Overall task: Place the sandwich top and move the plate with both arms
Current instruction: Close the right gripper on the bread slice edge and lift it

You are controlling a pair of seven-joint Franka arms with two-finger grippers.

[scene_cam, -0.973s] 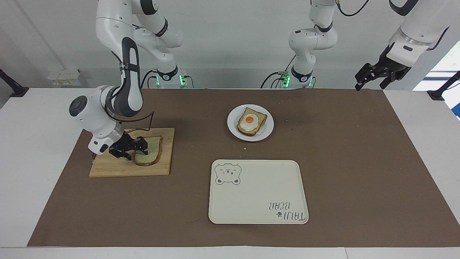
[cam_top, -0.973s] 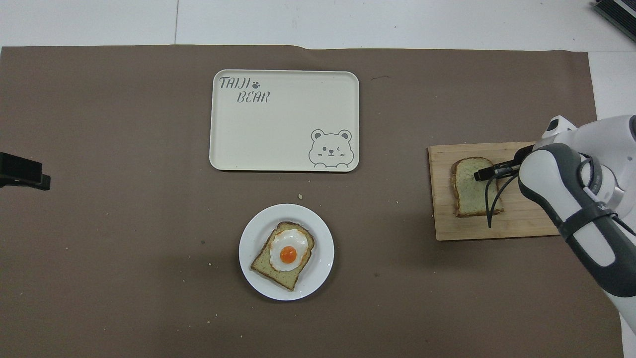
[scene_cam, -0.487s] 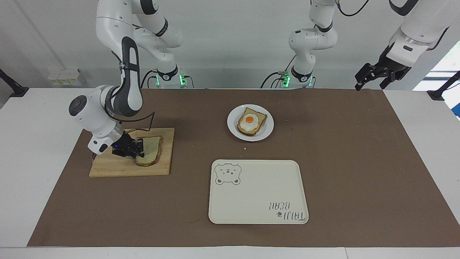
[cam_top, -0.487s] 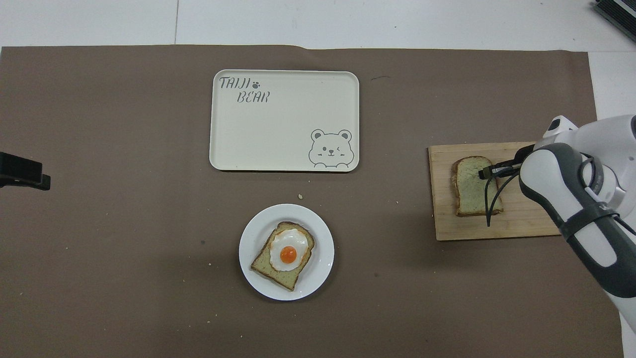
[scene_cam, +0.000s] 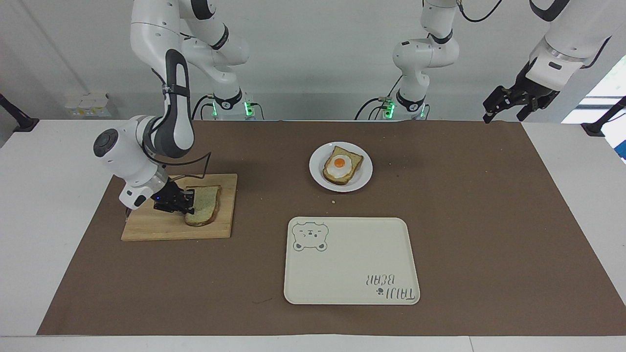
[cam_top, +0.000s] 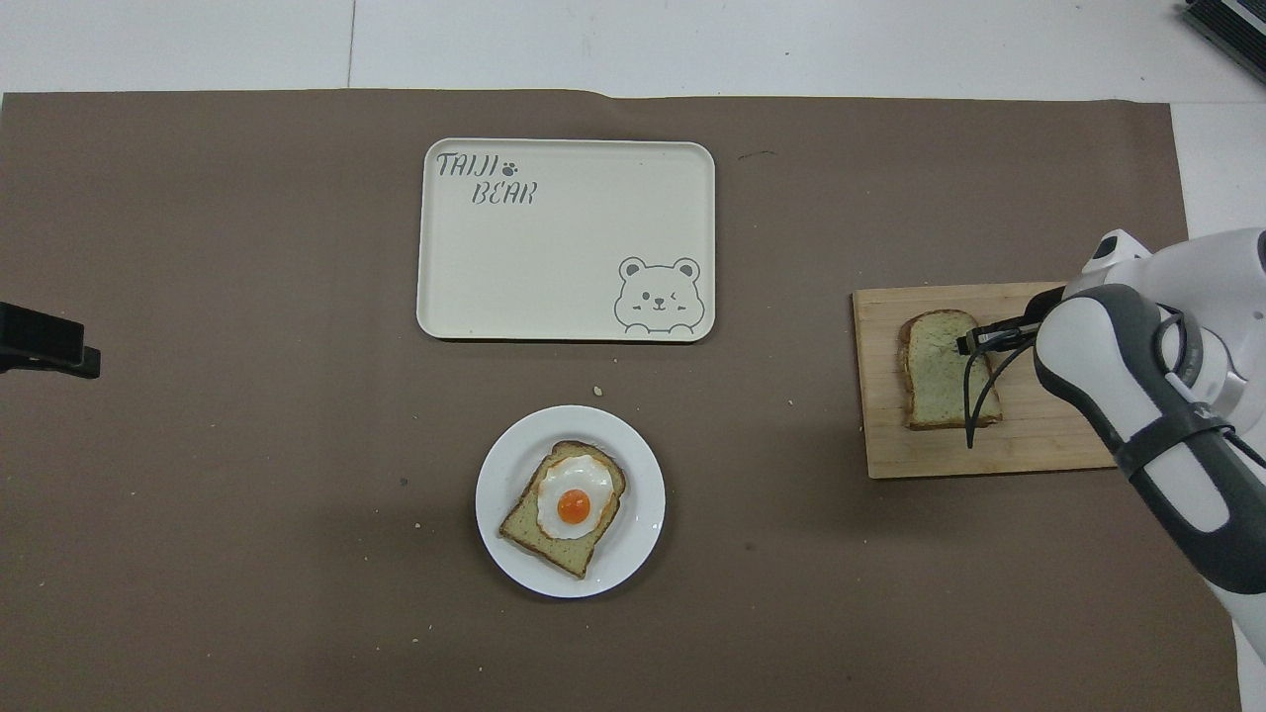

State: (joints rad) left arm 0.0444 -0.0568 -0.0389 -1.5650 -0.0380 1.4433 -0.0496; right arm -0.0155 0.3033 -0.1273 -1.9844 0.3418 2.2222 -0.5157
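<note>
Toward the right arm's end of the bench, the right claw [scene_cam: 188, 205] is down on the wooden cutting board [scene_cam: 161, 230], closed tight on the edge of the sandwich top [scene_cam: 205, 203], which lies flat on the board. In the middle, the plate [scene_cam: 359, 178] sits near the robots and carries a slice of bread with a fried egg [scene_cam: 338, 166]; the cream tray [scene_cam: 349, 261] with its bear drawing lies farther from the robots than the plate. At the left arm's end, the left claw [scene_cam: 503, 105] hangs in the air over the bench's edge, fully open and empty, its arm waiting. The overhead view shows the right claw [cam_top: 964, 344] only as a dark tip on the bread, the arm covering the rest, and the left claw [cam_top: 45, 341] as a black shape at the frame's edge. A brown mat [scene_cam: 489, 220] covers the white bench [scene_cam: 54, 161]; a pale wall stands past the arm bases.
</note>
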